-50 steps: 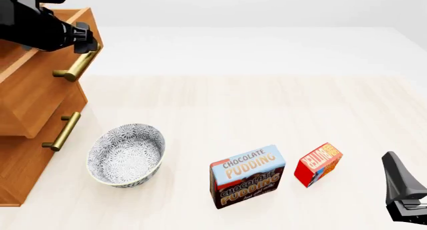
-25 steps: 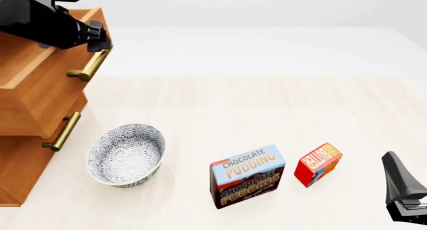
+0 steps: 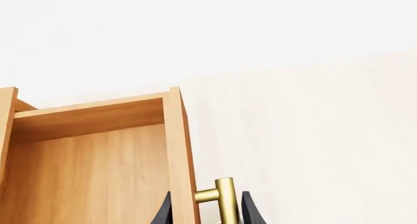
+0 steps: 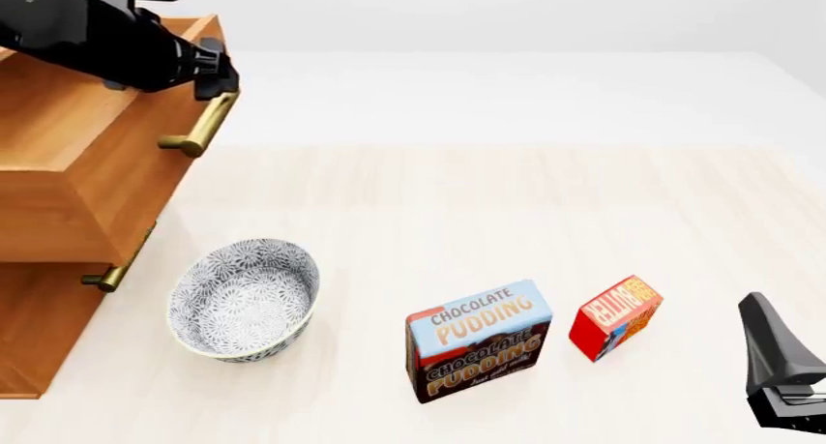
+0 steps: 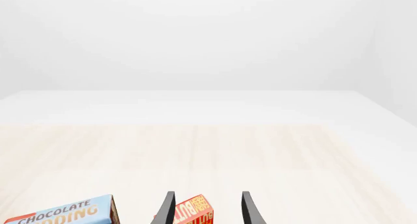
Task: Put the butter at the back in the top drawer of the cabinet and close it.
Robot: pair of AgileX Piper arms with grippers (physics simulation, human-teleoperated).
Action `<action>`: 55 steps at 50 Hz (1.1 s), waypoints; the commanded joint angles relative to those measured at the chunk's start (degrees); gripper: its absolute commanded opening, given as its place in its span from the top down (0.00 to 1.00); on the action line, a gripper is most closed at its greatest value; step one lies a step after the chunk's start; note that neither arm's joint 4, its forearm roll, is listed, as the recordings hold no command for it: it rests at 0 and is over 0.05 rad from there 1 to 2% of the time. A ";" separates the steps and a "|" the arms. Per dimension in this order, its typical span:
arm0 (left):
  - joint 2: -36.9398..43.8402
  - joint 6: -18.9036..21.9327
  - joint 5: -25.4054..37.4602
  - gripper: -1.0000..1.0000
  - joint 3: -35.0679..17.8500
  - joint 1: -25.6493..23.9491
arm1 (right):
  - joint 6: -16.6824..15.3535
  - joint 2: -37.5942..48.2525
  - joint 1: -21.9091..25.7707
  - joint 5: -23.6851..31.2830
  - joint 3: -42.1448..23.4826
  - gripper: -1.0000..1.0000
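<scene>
pale wood table (image 4: 543,202) before a plain white, evenly lit backdrop.

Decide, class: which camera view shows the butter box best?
The front view: the whole butter stands on the table right of the pudding box. The right wrist view catches only its top between the right end effector's fingers. The left wrist view does not show it.
</scene>
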 commanded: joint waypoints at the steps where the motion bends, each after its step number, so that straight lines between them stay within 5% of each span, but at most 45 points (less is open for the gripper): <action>1: 2.00 0.12 -0.36 0.00 -0.02 -1.55 | 0.00 0.00 0.00 0.00 0.00 0.00; 55: 4.13 -0.43 -0.14 0.00 -2.96 -5.77 | 0.00 0.00 0.00 0.00 0.00 0.00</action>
